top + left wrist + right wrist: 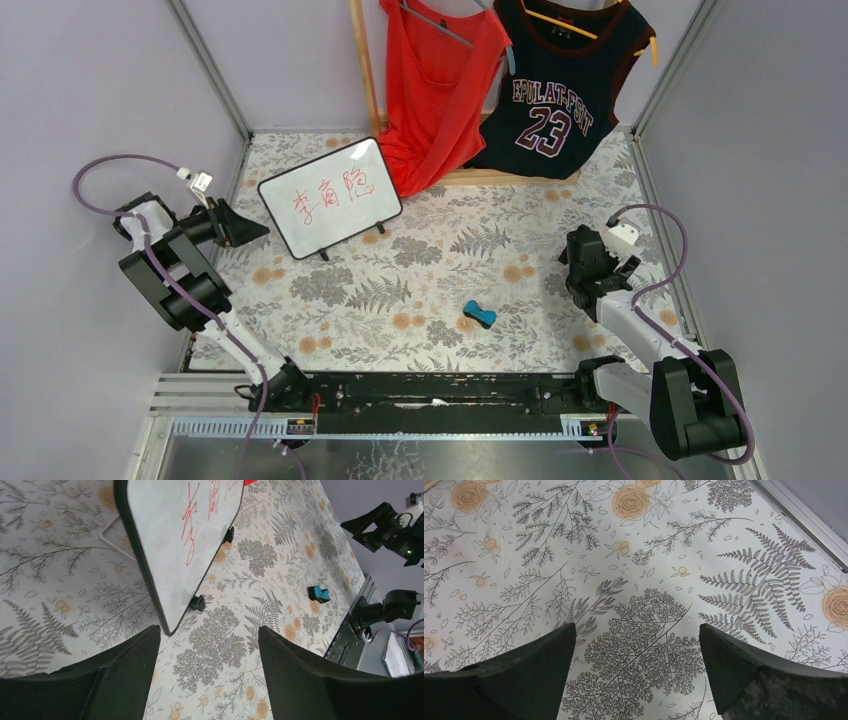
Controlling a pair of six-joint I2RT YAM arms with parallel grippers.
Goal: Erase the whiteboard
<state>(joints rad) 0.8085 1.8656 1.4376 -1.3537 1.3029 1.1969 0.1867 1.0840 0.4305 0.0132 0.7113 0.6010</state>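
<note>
Work has not begun, as far as I can judge: the whiteboard (335,226) stands at the far left of the table (420,262), its red writing (328,193) unwiped. The blue eraser (479,315) lies alone mid-table. The left gripper (209,635) and right gripper (636,630) both gape, holding nothing.

surface (420,290): pale cloth printed with grey ferns and orange roses
whiteboard (330,197): far left, standing tilted on feet, red characters
eraser (479,315): blue, right of centre, well apart from whiteboard
</note>
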